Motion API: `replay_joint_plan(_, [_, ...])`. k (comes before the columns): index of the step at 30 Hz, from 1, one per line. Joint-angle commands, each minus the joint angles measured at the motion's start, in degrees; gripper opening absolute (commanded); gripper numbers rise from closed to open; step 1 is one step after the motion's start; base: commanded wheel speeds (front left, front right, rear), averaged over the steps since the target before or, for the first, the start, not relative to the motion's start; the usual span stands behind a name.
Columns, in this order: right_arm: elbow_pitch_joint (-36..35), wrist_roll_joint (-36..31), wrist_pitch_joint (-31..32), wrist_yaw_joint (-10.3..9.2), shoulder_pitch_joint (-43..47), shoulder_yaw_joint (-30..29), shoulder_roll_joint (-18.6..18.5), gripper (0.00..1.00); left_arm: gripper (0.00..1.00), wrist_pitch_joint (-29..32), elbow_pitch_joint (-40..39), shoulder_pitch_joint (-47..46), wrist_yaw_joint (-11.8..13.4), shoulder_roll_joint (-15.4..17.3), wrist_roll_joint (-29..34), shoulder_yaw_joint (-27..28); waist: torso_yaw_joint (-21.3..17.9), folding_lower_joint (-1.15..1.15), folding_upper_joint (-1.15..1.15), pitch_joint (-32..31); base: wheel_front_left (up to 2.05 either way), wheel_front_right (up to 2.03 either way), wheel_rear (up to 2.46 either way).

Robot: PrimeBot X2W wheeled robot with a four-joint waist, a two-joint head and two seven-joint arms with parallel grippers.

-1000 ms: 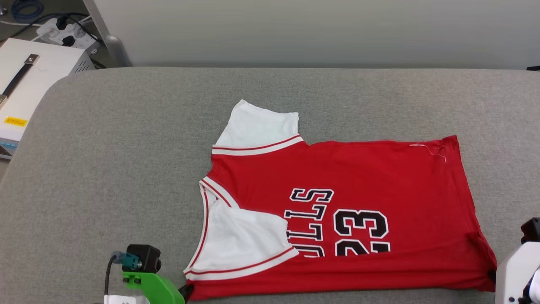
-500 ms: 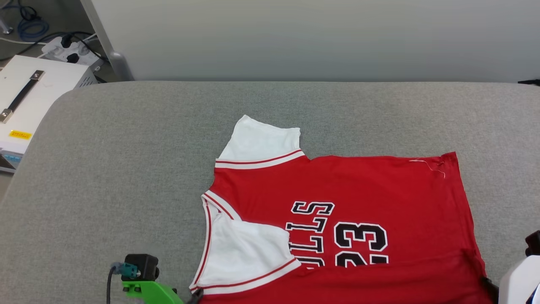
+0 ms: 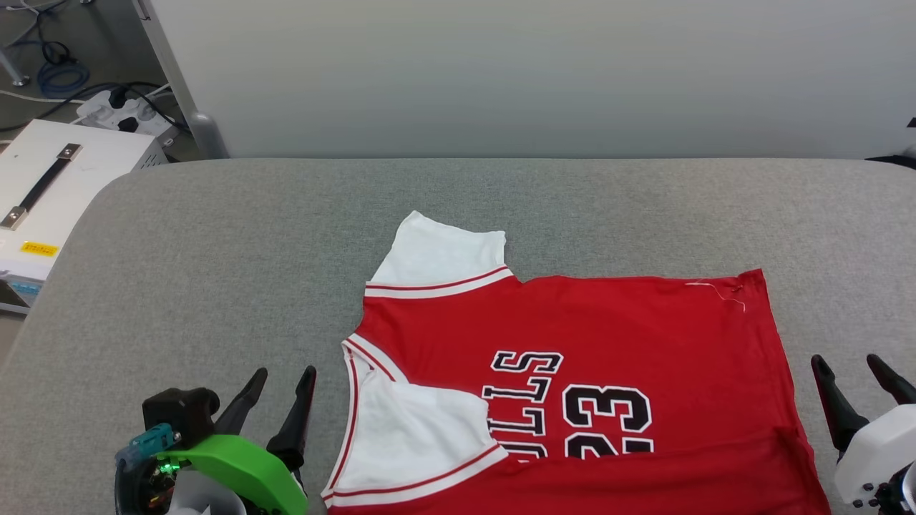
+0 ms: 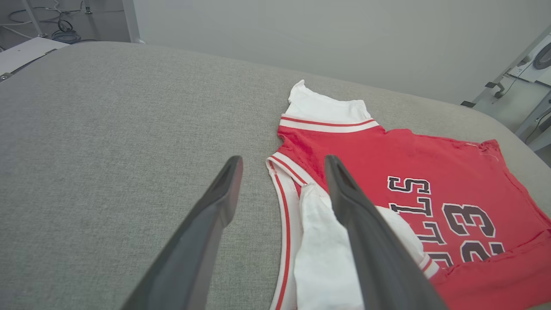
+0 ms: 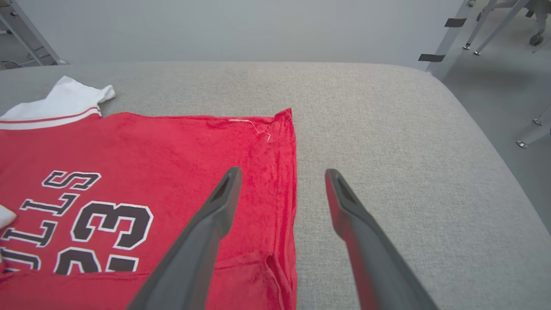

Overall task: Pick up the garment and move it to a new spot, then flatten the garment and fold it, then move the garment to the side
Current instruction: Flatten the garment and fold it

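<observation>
The garment [image 3: 608, 329] lies on the grey padded table [image 3: 215, 250], print up, collar toward the left and hem toward the right. Its near edge is folded over, and the near white sleeve [image 3: 415, 429] lies on the chest; the far sleeve [image 3: 440, 254] lies flat. My left gripper [image 3: 283, 375] stands open just left of the collar, holding nothing. My right gripper [image 3: 844, 365] is open beside the hem's near corner, empty too. In the left wrist view the garment [image 4: 409, 172] lies past my left gripper [image 4: 282, 161]. The right wrist view shows the hem edge [image 5: 288, 172] between the fingers of my right gripper [image 5: 282, 174].
A white box with a black handle [image 3: 50, 186] sits off the table's left end, with a power strip and cables [image 3: 122, 114] on the floor behind it. A pale wall panel [image 3: 537, 71] runs along the table's far edge. Metal legs [image 5: 533, 133] stand beyond the right end.
Both grippers have let go of the garment's near edge, opened and drawn up into view at its two ends. The camera has tilted, so the whole scene sits lower in the picture.
</observation>
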Motion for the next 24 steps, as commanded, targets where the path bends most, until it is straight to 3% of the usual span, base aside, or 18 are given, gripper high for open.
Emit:
replay_joint_plan(1, [-0.9,-0.1,-2.6,-0.04,-1.1,0.3,0.4,1.00,1.00,-1.4,-0.1,-0.9,-0.7,-0.6,1.4,0.6,-0.1,0.00,0.00,0.1,0.00,0.00,0.00])
replay_joint_plan(10, [-4.1,-2.1,-15.7,-0.04,-0.5,2.0,3.8,1.00,1.00,-3.9,-2.5,0.3,-2.6,-6.7,9.4,8.5,0.6,0.00,0.00,0.4,0.00,0.00,0.00])
replay_joint_plan(15, [-4.7,-2.4,-20.0,-0.04,0.2,2.0,5.6,1.00,1.00,-3.9,-3.7,3.1,-5.8,-11.9,15.2,13.7,1.0,0.00,0.00,0.7,0.00,0.00,0.00])
replay_joint_plan(16, [-4.1,-2.8,-21.2,-0.04,0.5,2.4,6.4,1.00,1.00,-3.9,-3.3,4.5,-8.2,-14.7,18.4,16.0,1.2,0.00,0.00,1.0,0.00,0.00,0.00])
replay_joint_plan(24, [-2.8,-3.0,-22.6,-0.04,0.1,2.8,7.3,1.00,1.00,-4.0,-0.5,5.7,-12.9,-19.9,23.6,20.1,1.2,0.00,0.00,1.7,0.00,0.00,0.00])
